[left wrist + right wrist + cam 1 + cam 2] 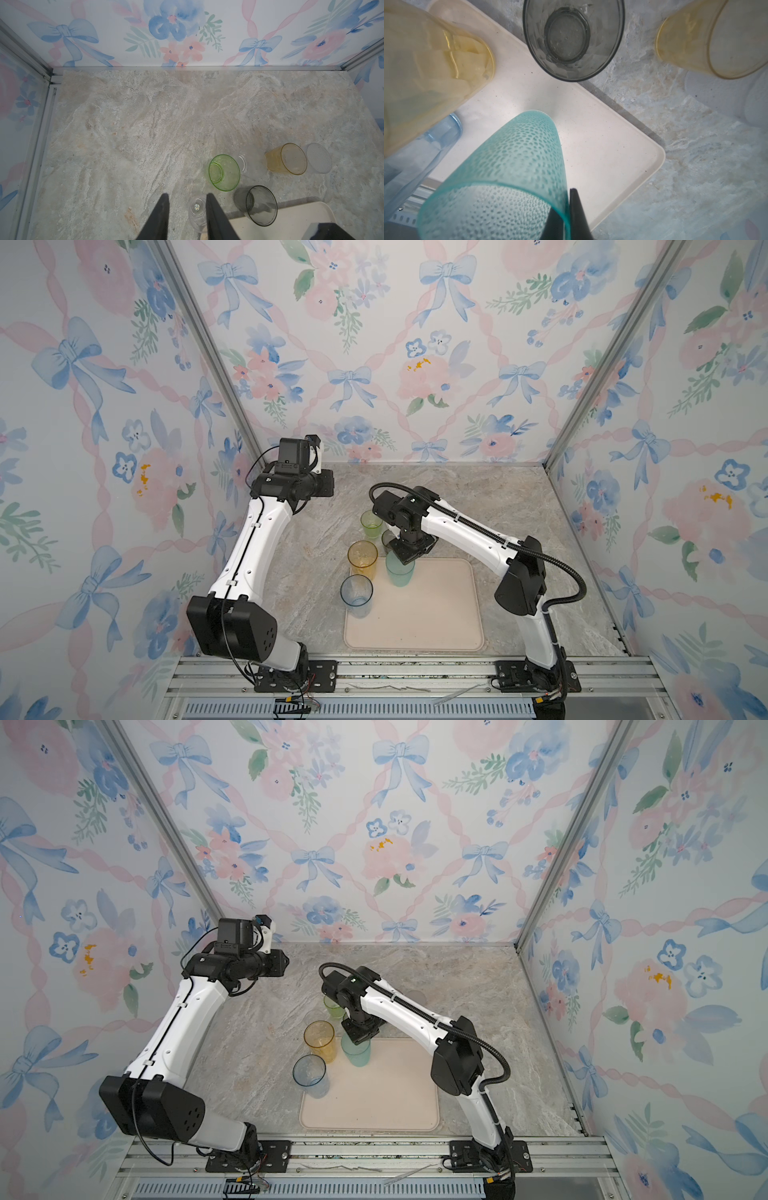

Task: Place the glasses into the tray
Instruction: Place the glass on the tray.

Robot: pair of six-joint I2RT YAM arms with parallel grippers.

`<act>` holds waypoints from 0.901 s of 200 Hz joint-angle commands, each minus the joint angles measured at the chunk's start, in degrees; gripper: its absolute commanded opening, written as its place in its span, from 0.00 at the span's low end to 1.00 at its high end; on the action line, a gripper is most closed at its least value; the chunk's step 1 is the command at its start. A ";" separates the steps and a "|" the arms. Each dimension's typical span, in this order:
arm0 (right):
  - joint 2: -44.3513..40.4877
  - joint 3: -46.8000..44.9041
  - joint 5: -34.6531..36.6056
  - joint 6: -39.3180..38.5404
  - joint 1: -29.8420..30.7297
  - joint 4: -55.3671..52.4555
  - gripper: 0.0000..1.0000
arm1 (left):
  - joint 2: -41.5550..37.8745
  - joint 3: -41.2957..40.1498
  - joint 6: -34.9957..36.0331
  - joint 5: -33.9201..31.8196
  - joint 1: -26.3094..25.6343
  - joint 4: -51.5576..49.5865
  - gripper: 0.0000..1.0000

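The right claw [565, 204] is pressed together on the rim of the teal glass [508, 166], one finger inside the wall and one outside. The glass hangs straight below the claw, long axis upright and mouth up. Its base is over the tray [602, 145], near the tray's upper left corner in both top views. Whether the base touches the tray floor, I cannot tell. The coming move looks like a straight drop and a release, with little sideways travel needed.

Just left of the teal glass, the tall amber glass [363, 558] and the blue glass [356, 591] stand upright along the tray's left edge. Just above the tray's top edge, on the bench [478, 506], stands the grey glass [571, 41], closest to the right claw. The lime glass [371, 523] stands further up the frame.

The left claw [187, 195] is raised at the upper left, partly spread and holding nothing. A small clear glass [196, 207] stands on the bench below it.
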 commanded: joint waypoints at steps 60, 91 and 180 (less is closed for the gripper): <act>2.77 0.70 1.02 -0.36 -0.04 3.70 0.00 | -2.74 -2.32 -0.08 1.13 0.24 -0.48 0.33; 2.86 0.19 0.79 -0.11 -0.32 4.61 0.02 | -3.02 -2.61 0.11 1.24 0.24 -0.49 0.33; 2.43 -2.62 -0.75 0.62 -1.34 5.79 0.14 | -2.86 -2.49 0.61 1.77 0.22 -0.73 0.34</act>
